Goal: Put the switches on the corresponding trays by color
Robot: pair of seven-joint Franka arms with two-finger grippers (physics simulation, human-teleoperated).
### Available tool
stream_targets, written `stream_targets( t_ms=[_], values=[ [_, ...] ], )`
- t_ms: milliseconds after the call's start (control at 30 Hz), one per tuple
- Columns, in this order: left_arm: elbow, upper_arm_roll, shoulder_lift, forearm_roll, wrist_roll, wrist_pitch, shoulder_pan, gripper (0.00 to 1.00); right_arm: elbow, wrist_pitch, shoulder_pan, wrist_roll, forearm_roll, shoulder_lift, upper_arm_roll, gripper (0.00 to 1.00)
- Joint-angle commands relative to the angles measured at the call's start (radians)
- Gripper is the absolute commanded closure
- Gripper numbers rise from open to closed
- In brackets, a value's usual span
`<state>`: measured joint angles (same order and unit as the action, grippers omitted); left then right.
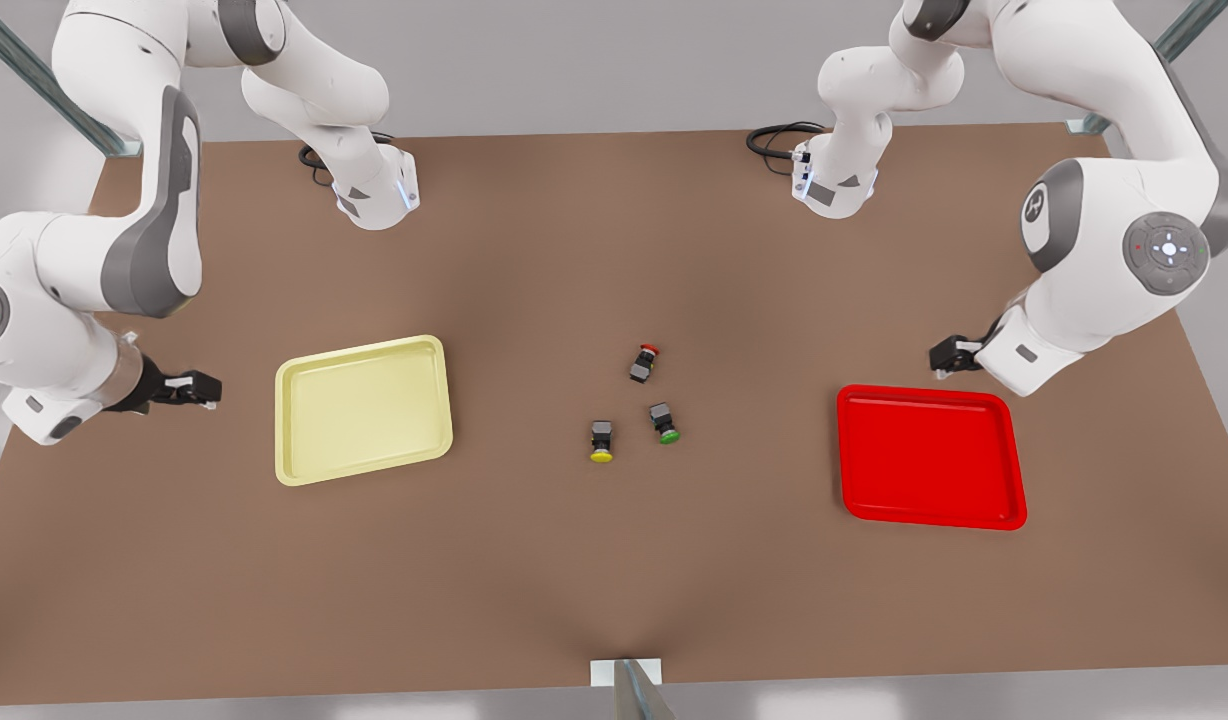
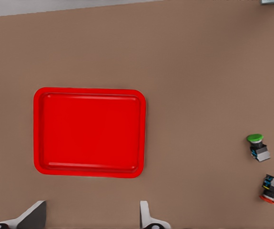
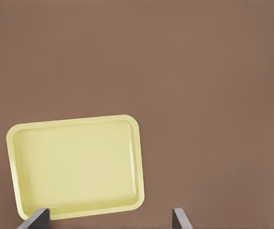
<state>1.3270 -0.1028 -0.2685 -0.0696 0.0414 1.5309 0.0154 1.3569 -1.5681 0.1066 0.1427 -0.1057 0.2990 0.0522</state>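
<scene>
Front view: three tiny switches lie uncollected between trays | left pincer (image 2: 91,217) open, empty, near bright red plastic tray (image 2: 89,131) | right pincer (image 3: 109,219) open, empty, near pale yellow plastic tray (image 3: 75,164) | advice: approach red-capped switch (image 1: 643,362) from above, gripping its dark body.

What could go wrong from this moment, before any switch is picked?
1. The small dark grey switches with red cap, green cap and yellow cap lie close together, so fingers may knock a neighbour.
2. No green tray exists beside the pale yellow plastic tray and bright red plastic tray.
3. The open left gripper and open right gripper wait far away.
</scene>
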Motion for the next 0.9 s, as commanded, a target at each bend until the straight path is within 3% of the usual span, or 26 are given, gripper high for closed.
stream_targets(
  t_ms=[0, 100, 167, 267, 533, 633, 867],
  values=[
    [0.0, 0.0, 0.0, -0.016, 0.0, 0.0, 0.0, 0.0, -0.015, 0.013, -0.004, 0.002, 0.0, 0.009, 0.0, 0.0],
    [0.0, 0.0, -0.001, -0.013, 0.0, -0.006, 0.0, 0.0, -0.004, 0.017, -0.022, -0.006, -0.005, -0.003, 0.046, 0.0],
    [0.0, 0.0, -0.001, -0.012, -0.002, -0.006, 0.0, 0.0, 0.024, 0.02, -0.024, -0.02, -0.002, -0.003, 0.175, 0.0],
    [0.001, 0.0, -0.001, -0.013, -0.003, -0.008, 0.0, 0.0, -0.01, -0.007, -0.137, -0.17, 0.006, 0.081, 0.238, 0.0],
    [0.001, 0.002, -0.009, -0.013, -0.005, -0.008, -0.002, 0.0, -0.055, -0.09, -0.441, -0.426, 0.064, 0.252, 0.221, 0.0],
    [0.001, 0.002, -0.009, -0.012, -0.005, -0.011, -0.003, 0.0, -0.139, -0.087, -0.508, -0.431, 0.069, 0.305, 0.164, 0.0],
    [0.001, 0.003, -0.011, -0.013, -0.003, -0.025, -0.003, 0.0, -0.14, -0.262, -0.643, -0.713, 0.061, 0.414, 0.166, 0.0]
  ],
)
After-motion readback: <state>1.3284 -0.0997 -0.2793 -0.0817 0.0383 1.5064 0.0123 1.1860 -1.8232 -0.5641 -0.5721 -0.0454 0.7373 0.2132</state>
